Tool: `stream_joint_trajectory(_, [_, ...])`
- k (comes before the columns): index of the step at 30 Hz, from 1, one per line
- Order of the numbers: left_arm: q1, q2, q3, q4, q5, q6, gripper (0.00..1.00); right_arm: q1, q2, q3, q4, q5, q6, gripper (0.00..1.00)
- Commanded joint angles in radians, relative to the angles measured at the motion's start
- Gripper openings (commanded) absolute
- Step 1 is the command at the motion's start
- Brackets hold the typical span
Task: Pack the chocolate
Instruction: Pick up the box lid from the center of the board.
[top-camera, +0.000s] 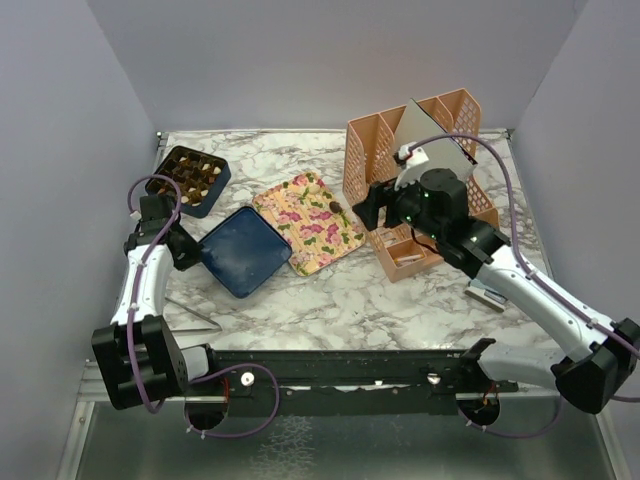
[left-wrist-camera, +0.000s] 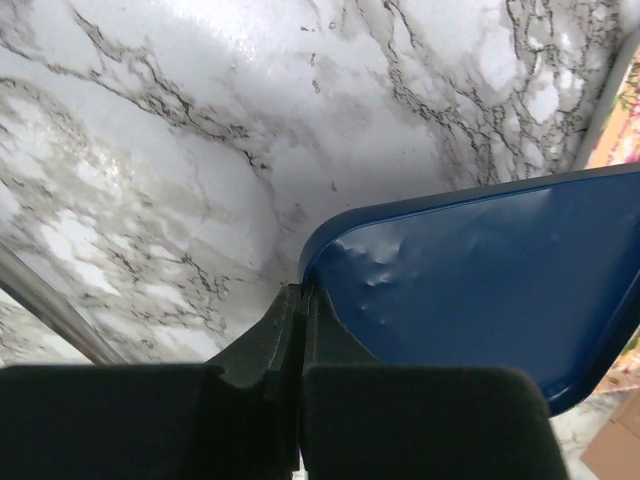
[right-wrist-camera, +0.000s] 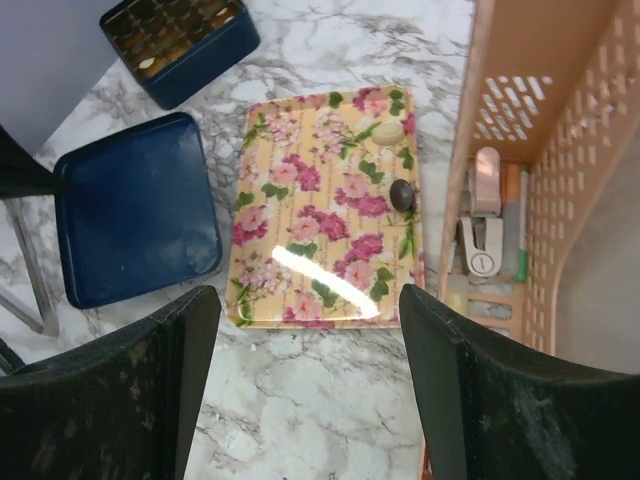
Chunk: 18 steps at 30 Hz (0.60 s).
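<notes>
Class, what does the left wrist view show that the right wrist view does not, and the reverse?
Only the left wrist: a close view of the left gripper, closed on a corner of the blue lid. Only the right wrist: the open right gripper, a dark chocolate and a cream chocolate, the blue box and the orange organizer. Both: the left gripper, the lid, the marble table and the floral tray, just a sliver of it in the left wrist view.

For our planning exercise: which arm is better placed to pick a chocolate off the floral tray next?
Likely right: the right gripper hangs open above the floral tray with the dark chocolate, while the left gripper is shut on the blue lid.
</notes>
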Motion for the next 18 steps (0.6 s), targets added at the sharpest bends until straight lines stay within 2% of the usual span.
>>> stream_joint_trajectory(1, [0.006, -0.058, 0.016, -0.051, 0.054, -0.094, 0.00, 0.095, 0.032, -0.035, 0.195, -0.050, -0.297, 0.74])
stream_joint_trajectory(5, [0.004, -0.060, 0.020, -0.075, 0.076, -0.125, 0.00, 0.249, 0.066, -0.161, 0.367, -0.011, -0.706, 0.74])
stream_joint_trajectory(7, [0.004, -0.059, 0.026, -0.082, 0.094, -0.128, 0.00, 0.281, 0.081, -0.228, 0.480, -0.022, -0.848, 0.74])
stream_joint_trajectory(11, [-0.005, -0.075, 0.028, -0.083, 0.108, -0.113, 0.00, 0.300, 0.099, -0.446, 0.743, -0.312, -1.231, 0.73])
stream_joint_trajectory(12, [-0.007, -0.078, 0.028, -0.083, 0.105, -0.111, 0.00, 0.300, 0.124, -0.481, 0.807, -0.345, -1.309, 0.74])
stream_joint_trajectory(18, [-0.010, -0.096, 0.015, -0.083, 0.138, -0.116, 0.00, 0.331, 0.309, -0.514, 0.976, -0.355, -1.574, 0.72])
